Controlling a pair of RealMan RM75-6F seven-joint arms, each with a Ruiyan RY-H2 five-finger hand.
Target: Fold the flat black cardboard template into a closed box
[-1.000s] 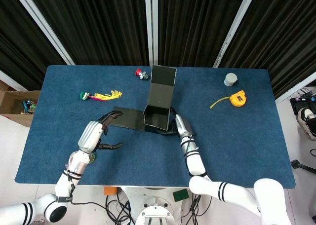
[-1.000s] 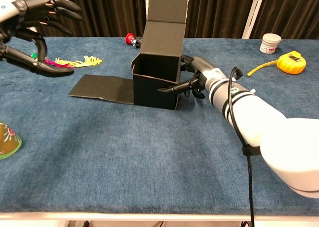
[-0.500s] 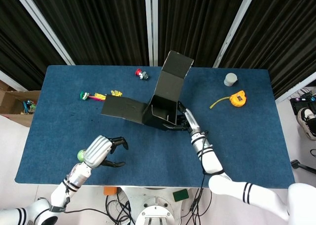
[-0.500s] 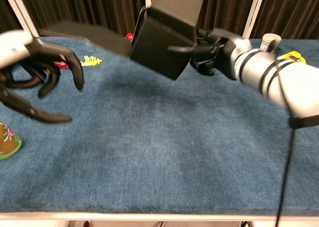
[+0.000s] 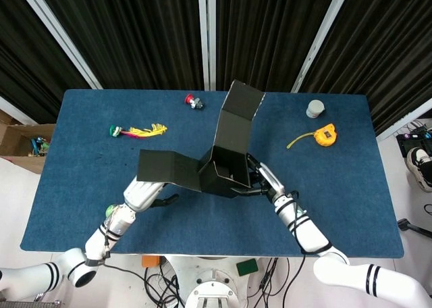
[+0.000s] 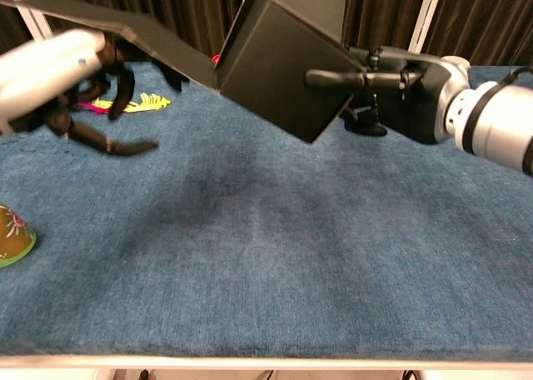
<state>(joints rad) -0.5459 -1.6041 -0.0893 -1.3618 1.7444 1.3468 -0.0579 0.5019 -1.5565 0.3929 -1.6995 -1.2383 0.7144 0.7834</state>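
The black cardboard box (image 5: 226,173) is half-formed and lifted off the table (image 5: 351,200), tilted, roughly over the middle toward the front edge. Open top faces up in the head view, w/ one tall flap (image 5: 239,119) sticking up toward the back edge and a long flat panel (image 5: 165,166) hanging out to the left side.

Right hand (image 6: 387,92) is grasping the box body from the right side, one finger laid flat across the near face, the others behind it. In the chest view the box sits well above the cloth.

Left hand (image 5: 145,194) is under the outer end of the long panel, fingers curled, touching or just beside its underside; can't tell if it's actually pinching it, too blurry.

Other stuff on the table: yellow tape measure (image 5: 325,134) and a small grey jar (image 5: 315,109) near the back right corner, a red-capped thing (image 5: 194,101) at the back edge, a yellow feathery toy (image 5: 138,130) back left. Green cone-ish item (image 6: 12,234) by the front left.
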